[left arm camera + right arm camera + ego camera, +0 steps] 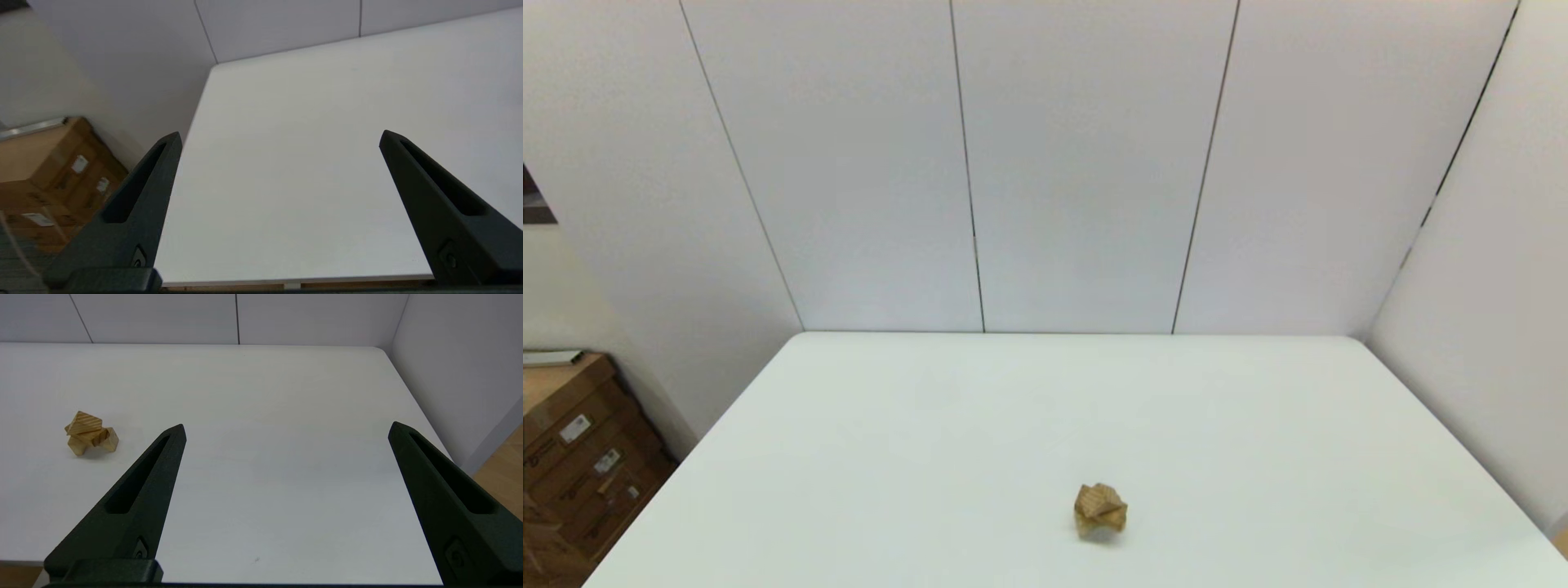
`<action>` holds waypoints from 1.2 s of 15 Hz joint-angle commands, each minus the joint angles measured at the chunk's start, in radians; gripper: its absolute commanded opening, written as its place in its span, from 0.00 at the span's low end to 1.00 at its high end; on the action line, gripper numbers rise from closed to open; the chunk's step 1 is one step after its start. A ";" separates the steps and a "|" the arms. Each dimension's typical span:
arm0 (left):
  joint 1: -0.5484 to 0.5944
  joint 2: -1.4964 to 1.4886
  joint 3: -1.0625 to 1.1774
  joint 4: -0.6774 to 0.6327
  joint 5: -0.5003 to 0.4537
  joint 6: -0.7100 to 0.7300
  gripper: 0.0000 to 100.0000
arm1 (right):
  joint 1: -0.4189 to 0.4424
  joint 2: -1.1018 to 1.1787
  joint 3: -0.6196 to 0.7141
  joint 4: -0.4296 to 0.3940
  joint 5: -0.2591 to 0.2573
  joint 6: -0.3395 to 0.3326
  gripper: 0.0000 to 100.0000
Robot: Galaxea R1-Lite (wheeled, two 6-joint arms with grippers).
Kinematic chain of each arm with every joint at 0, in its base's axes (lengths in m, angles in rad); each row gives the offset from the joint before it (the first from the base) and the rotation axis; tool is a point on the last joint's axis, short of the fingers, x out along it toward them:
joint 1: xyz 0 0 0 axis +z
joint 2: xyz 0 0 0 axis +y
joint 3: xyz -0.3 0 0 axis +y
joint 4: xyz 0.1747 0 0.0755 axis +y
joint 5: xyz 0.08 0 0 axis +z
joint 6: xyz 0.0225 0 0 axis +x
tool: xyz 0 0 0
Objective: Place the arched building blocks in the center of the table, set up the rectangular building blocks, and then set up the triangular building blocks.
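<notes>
Three light-wood blocks stand stacked in one small pile on the white table (pixel 915 425), near its front edge and a little right of the middle. The arched building block (pixel 1096 527) (pixel 77 447) is at the bottom on its two short legs. The rectangular building block (pixel 1107 511) (pixel 93 437) lies across it. The triangular building block (pixel 1099 495) (pixel 84 422) sits on top. Neither arm shows in the head view. My right gripper (pixel 286 426) is open over the table's near edge, to the right of the pile and well apart from it. My left gripper (pixel 280 134) is open over the table's near left part, with no block in its view.
Stacked cardboard boxes (pixel 572 441) (pixel 49 163) stand on the floor beside the table's left edge. White wall panels (pixel 1094 163) close off the back and the right side. Wooden floor (pixel 504 465) shows past the table's right edge.
</notes>
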 commanded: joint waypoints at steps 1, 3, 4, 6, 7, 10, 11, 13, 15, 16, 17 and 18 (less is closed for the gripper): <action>0.000 -0.010 0.143 -0.205 -0.049 -0.038 1.00 | 0.000 0.001 0.000 0.001 0.000 -0.001 1.00; 0.002 -0.010 0.149 -0.221 -0.049 -0.094 1.00 | 0.000 0.001 0.000 0.001 0.000 -0.001 1.00; 0.002 -0.010 0.149 -0.222 -0.044 -0.124 1.00 | 0.000 0.001 0.000 0.001 0.000 -0.001 1.00; 0.002 -0.010 0.149 -0.224 -0.041 -0.141 1.00 | 0.000 0.001 0.000 0.001 0.000 -0.001 1.00; 0.000 -0.010 0.149 -0.224 -0.037 -0.141 1.00 | 0.000 0.001 0.000 0.001 0.000 -0.001 1.00; 0.000 -0.010 0.149 -0.227 -0.034 -0.176 1.00 | 0.000 0.001 0.000 0.001 0.000 -0.001 1.00; 0.000 -0.010 0.149 -0.227 -0.032 -0.181 1.00 | 0.000 0.001 0.000 0.001 0.001 -0.005 1.00; 0.002 -0.010 0.149 -0.227 -0.031 -0.183 1.00 | 0.000 0.001 0.001 0.001 0.004 -0.012 1.00; 0.000 -0.010 0.149 -0.227 -0.031 -0.183 1.00 | 0.000 0.001 0.001 0.001 0.003 -0.010 1.00; 0.002 -0.010 0.149 -0.227 -0.031 -0.183 1.00 | 0.000 0.001 0.001 0.001 0.003 -0.010 1.00; 0.002 -0.010 0.149 -0.227 -0.031 -0.183 1.00 | 0.000 0.001 0.000 0.001 0.003 -0.008 1.00; 0.002 -0.010 0.149 -0.227 -0.031 -0.183 1.00 | 0.000 0.001 0.001 0.001 0.003 -0.007 1.00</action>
